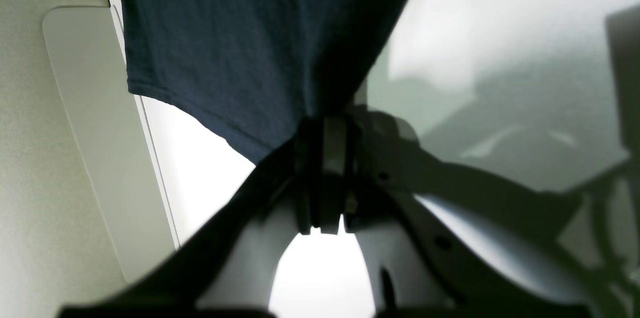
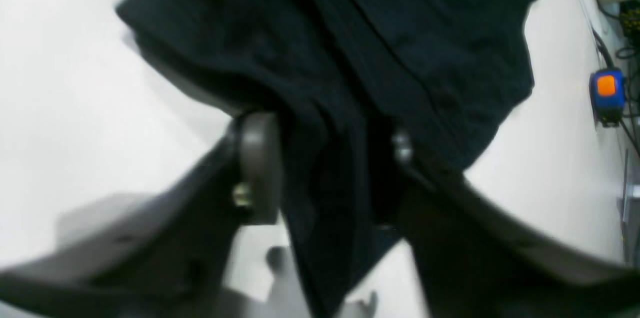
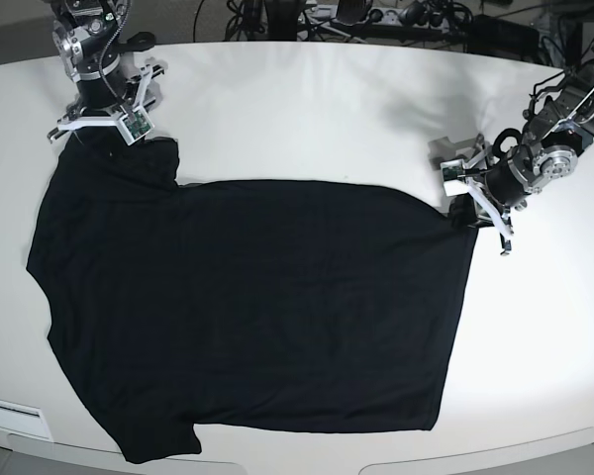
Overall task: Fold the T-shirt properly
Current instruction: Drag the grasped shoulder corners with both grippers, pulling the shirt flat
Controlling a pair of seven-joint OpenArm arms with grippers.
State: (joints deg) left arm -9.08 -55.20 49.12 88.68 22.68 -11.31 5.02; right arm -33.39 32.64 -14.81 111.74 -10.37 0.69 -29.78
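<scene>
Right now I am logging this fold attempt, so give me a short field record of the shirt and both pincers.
garment: T-shirt, black, spread flat on the white table
print: none visible on the upward side
left pincer: shut on the T-shirt's hem corner
right pincer: fabric of the sleeve bunched between its fingers
fold state: no fold made yet

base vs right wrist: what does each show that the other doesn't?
Only base: the whole T-shirt spread flat on the white table, and the left gripper at its hem corner. Only right wrist: close-up of bunched fabric between the right gripper fingers, plus a blue and orange device at the table edge. Both: the black shirt, the white table, the right gripper at the sleeve.
</scene>
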